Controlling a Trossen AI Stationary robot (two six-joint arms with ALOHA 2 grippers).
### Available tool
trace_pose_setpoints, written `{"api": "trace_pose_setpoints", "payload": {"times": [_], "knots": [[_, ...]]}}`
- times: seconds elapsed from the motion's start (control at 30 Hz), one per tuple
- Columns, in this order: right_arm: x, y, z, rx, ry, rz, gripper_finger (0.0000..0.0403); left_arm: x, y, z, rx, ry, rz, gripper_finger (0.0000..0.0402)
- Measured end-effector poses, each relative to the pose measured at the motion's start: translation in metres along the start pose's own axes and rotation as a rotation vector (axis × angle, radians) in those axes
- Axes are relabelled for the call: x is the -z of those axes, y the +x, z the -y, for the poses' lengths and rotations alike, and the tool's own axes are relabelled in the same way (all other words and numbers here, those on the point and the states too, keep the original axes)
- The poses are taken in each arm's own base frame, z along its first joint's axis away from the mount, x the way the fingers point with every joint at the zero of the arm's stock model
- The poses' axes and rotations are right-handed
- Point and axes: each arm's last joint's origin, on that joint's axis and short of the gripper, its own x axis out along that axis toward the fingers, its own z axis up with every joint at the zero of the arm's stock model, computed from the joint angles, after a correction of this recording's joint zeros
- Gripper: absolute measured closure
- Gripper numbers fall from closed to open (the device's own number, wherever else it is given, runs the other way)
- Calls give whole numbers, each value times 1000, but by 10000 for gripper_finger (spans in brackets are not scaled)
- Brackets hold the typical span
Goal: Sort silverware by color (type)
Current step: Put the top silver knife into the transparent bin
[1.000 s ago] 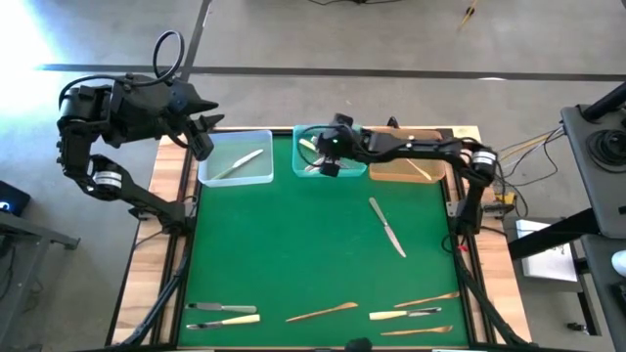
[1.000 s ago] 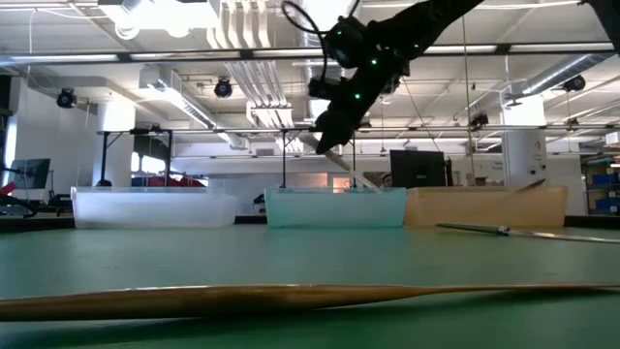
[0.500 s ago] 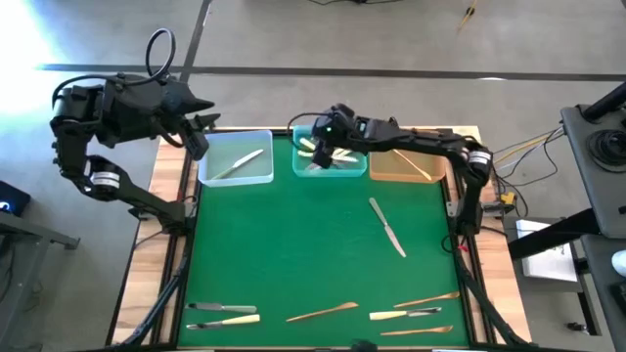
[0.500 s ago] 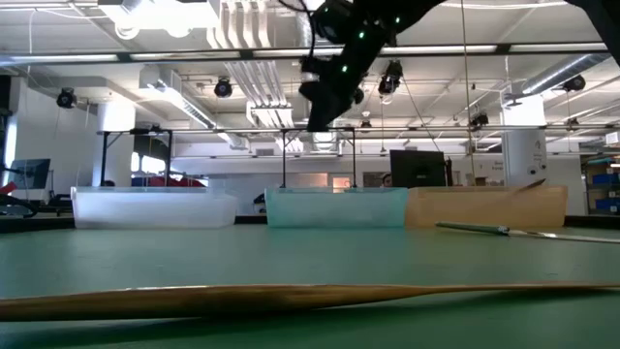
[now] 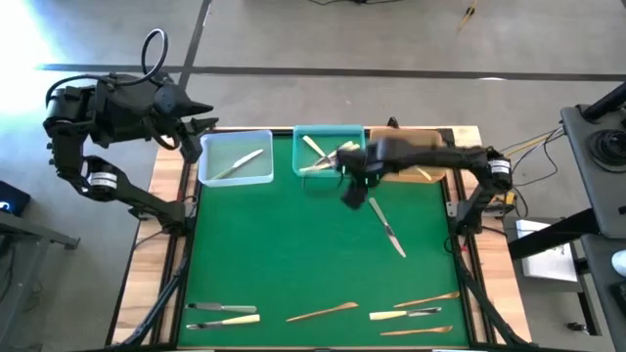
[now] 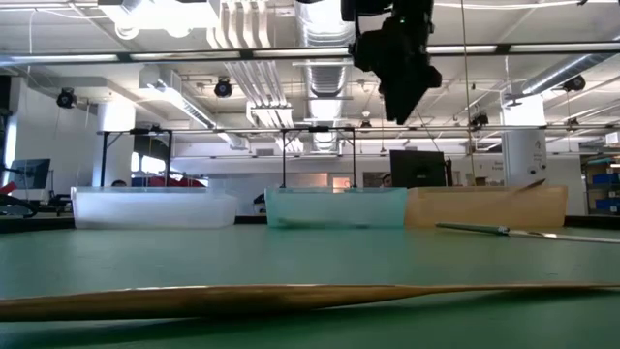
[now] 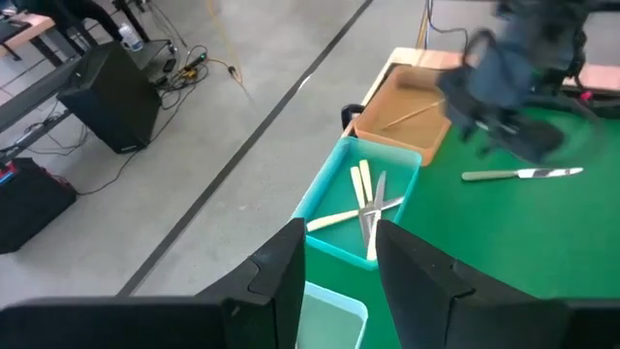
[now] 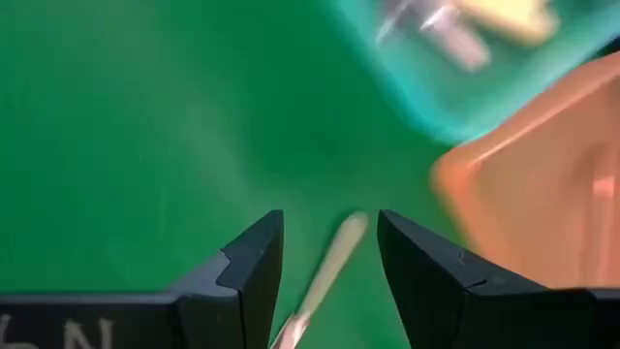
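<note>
My right gripper (image 5: 354,188) is open and empty, high above the green mat (image 6: 402,78), just near of the teal tray (image 5: 329,153). A silver knife (image 5: 387,228) lies flat on the mat below it, and its handle shows between my fingers in the right wrist view (image 8: 325,269). The teal tray holds cream and silver utensils (image 7: 366,206). The clear tray (image 5: 236,156) holds one knife with a pale green handle. The tan tray (image 5: 411,164) holds a wooden one. Several more utensils (image 5: 323,313) lie along the mat's near edge. My left gripper (image 7: 334,260) is open and empty, beyond the clear tray's left far corner.
The three trays stand side by side along the mat's far edge (image 6: 334,206). A long wooden utensil (image 6: 291,296) lies close to the low camera. The mat's middle is bare green but for the silver knife. Wooden table borders flank the mat (image 5: 161,244).
My right gripper has swung from above the teal tray toward the table's near and right side. It now hangs over the mat by the silver knife. The utensils in the teal tray lie still.
</note>
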Motion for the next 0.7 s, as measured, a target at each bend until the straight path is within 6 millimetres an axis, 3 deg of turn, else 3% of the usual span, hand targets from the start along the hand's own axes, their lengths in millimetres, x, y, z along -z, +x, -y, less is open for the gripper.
{"api": "trace_pose_setpoints", "payload": {"times": [0.1,0.2,0.37,0.5,0.7], "knots": [[18,10,-16,-15,-13,-68,247,1,3,2,12,20,-11,290],[31,25,-18,3,44,-126,248,1,4,2,17,35,-18,290],[48,62,-11,57,125,-219,248,3,9,5,16,47,-41,290],[56,90,-6,-11,162,-233,248,4,13,6,16,45,-56,290],[58,103,7,7,174,-231,248,4,13,7,15,14,-59,290]]}}
